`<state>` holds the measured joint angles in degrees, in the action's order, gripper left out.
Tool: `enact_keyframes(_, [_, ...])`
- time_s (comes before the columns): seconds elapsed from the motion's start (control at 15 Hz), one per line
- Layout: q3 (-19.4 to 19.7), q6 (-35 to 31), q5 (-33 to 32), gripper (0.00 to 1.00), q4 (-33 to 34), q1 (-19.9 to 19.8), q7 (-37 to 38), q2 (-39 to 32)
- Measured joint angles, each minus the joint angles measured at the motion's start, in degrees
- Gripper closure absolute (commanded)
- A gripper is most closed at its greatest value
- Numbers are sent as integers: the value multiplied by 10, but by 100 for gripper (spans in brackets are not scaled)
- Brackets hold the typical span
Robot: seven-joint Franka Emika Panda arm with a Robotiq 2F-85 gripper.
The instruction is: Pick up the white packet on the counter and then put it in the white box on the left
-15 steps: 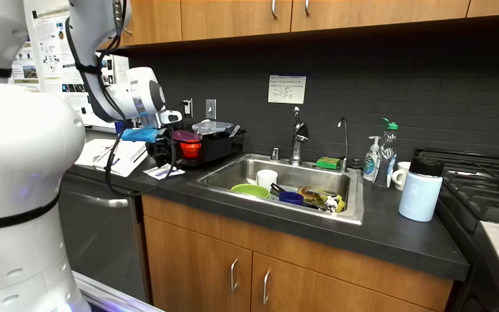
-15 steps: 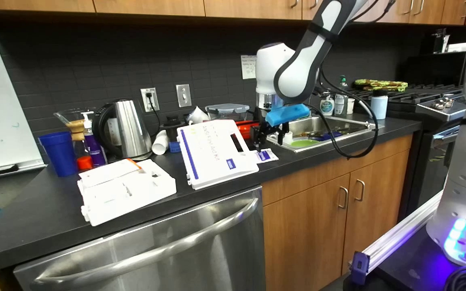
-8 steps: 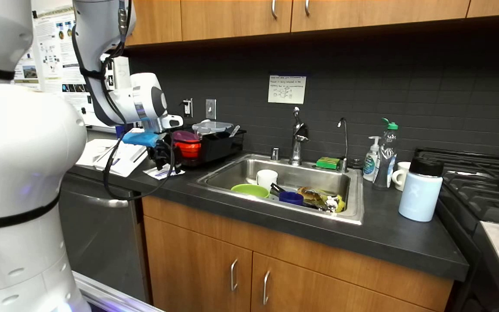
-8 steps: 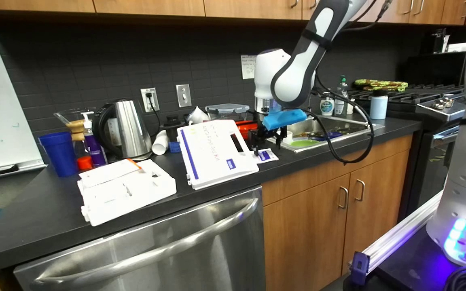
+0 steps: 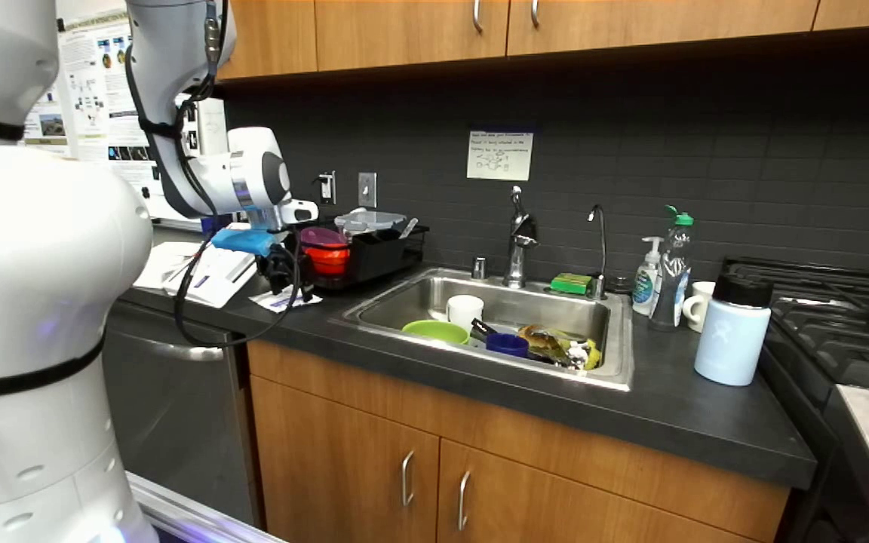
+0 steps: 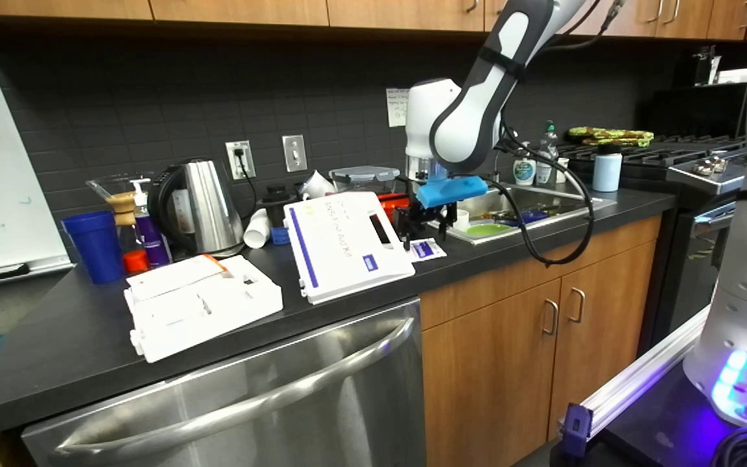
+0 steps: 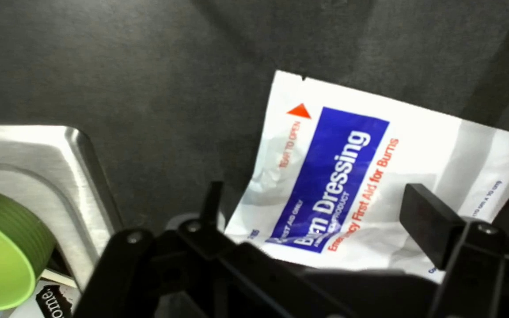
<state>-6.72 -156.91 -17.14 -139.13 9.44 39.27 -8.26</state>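
The white packet (image 7: 338, 176), marked "Burn Dressing" with a blue block and red print, lies flat on the dark counter by the sink corner. It shows too in both exterior views, as the packet (image 5: 276, 303) and the packet (image 6: 426, 249). Over it my gripper (image 7: 318, 198) stands open. One finger (image 7: 429, 221) hangs above the packet's right part, while the other is by its lower left edge; contact cannot be made out. Left along the counter lies the white box (image 6: 201, 318), open, some contents showing.
A white First Aid Kit case piece (image 6: 347, 250) rests between box and packet. A black dish rack (image 5: 378, 256) with red bowls is just behind the gripper. The steel sink (image 7: 77, 159) holds a green bowl (image 7: 2, 247). A kettle (image 6: 208, 211) stands at the back.
My gripper has come down a little toward the packet and shifted slightly left in an exterior view, with most of the movement in the first half second. Packet and box have stayed put.
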Motion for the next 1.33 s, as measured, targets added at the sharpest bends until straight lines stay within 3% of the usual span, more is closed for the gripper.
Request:
enact_keyframes(0.6, [5,-9,19,1,5,3,-17,-17])
enact_keyframes(0.73, [6,-10,19,25,6,4,-18,-19])
enact_keyframes(0.8, [6,-11,19,28,6,5,-19,-19])
enact_keyframes(1.33, [6,-26,32,82,13,9,-30,-19])
